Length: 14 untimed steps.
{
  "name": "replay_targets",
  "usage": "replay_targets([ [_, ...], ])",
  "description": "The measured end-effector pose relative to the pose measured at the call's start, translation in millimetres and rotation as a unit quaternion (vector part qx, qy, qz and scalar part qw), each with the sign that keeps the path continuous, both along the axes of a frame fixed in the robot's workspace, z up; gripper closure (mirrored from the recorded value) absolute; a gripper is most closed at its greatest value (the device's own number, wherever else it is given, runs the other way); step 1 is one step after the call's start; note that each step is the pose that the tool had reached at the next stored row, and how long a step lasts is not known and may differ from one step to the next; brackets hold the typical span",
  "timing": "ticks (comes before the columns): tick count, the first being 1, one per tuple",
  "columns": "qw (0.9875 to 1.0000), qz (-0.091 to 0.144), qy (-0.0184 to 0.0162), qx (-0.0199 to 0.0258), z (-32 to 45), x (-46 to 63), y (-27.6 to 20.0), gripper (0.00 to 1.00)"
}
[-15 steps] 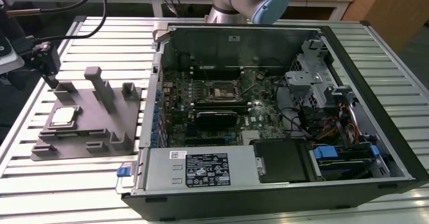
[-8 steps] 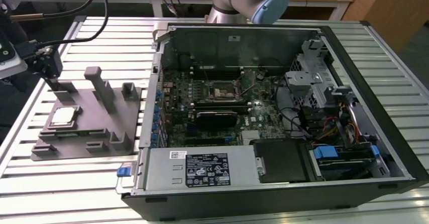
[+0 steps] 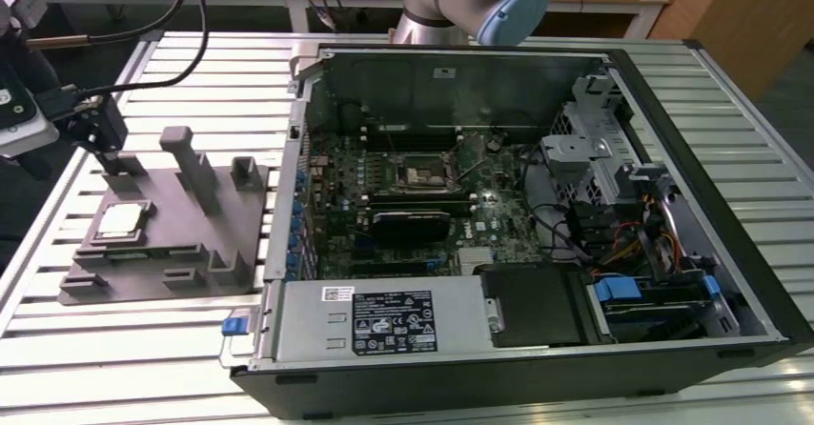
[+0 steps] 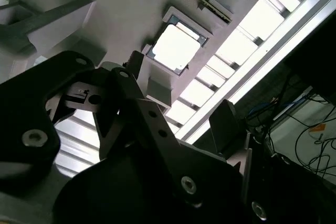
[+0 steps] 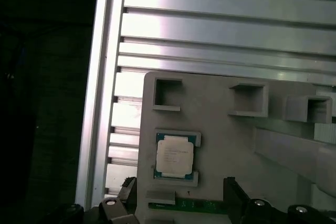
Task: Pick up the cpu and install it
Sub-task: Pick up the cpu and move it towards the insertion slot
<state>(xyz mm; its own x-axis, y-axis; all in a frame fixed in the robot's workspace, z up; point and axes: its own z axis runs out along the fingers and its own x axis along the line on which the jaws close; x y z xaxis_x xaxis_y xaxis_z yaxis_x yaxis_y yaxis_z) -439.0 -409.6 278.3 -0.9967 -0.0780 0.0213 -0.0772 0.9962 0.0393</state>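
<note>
Tool (image 5: 179, 184), jaws apart, hangs over the silvery square cpu (image 5: 175, 156) on a matte grey fixture (image 5: 226, 129).

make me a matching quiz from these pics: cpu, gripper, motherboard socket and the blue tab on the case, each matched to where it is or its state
Things:
1. cpu
2. gripper
3. motherboard socket
4. blue tab

Places or states:
A. inside the open computer case
B. open, hovering over the grey fixture block, a finger on either side of the chip
C. on the case's outer edge, toward the exterior view's left
D. lying flat in a pocket of the fixture block

Pairs: 1-D, 2-B, 3-A, 4-C
</note>
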Motion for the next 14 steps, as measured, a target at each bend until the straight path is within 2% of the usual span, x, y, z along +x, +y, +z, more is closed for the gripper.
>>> replay_targets([
  [1, 1.0, 0.0, -0.0002, 0.0, -1.3, 0.0, 0.0, 0.22],
  [14, 1.0, 0.0, -0.0004, 0.0, -12.2, 0.0, 0.0, 0.22],
])
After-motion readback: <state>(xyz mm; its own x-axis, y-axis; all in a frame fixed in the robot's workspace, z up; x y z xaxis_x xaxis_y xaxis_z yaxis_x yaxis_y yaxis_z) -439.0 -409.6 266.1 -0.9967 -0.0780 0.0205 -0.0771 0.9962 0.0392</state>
